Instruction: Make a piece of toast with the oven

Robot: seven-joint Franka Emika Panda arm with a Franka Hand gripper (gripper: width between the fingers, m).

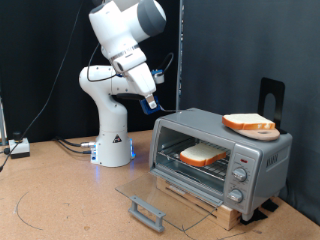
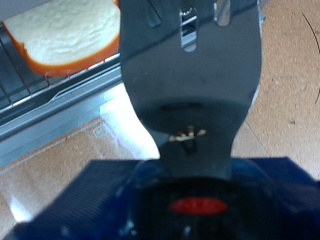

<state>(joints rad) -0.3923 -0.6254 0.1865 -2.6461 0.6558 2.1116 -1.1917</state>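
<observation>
The two-finger gripper (image 1: pixel 152 101) of the white robot arm (image 1: pixel 112 75) hangs in the air above the open glass door (image 1: pixel 150 190) of the silver boxy toaster oven (image 1: pixel 222 155), toward the exterior view's left of the oven body and higher than its roof. Nothing is seen between the fingers in the exterior view, and in the wrist view a wide dark spatula-like tool fills the middle, held between the half-open fingers.

The flat bread slice with pale face and orange-brown crust (image 1: pixel 202 154) lies on the wire rack (image 1: pixel 195 165) inside the oven cavity. From the gripper it lies lower and toward the exterior view's right, behind the door opening. The slice lies flat with its broad face up. In the wrist view the same slice (image 2: pixel 68 32) shows at the edge of the picture on the rack bars, apart from the fingers.

A second, very similar slice (image 1: pixel 248 124) rests on the oven roof, near the exterior view's right side, and a black upright holder (image 1: pixel 271 100) stands behind it. The door is folded down flat on the brown table (image 1: pixel 60 195), with its grey bar handle (image 1: pixel 146 211) at the front edge toward the exterior view's bottom. The round knobs (image 1: pixel 240 176) sit on the front panel at the right of the cavity. My judgement is that the bread is already loaded and the door is not yet closed; the lowered door lies under the gripper
</observation>
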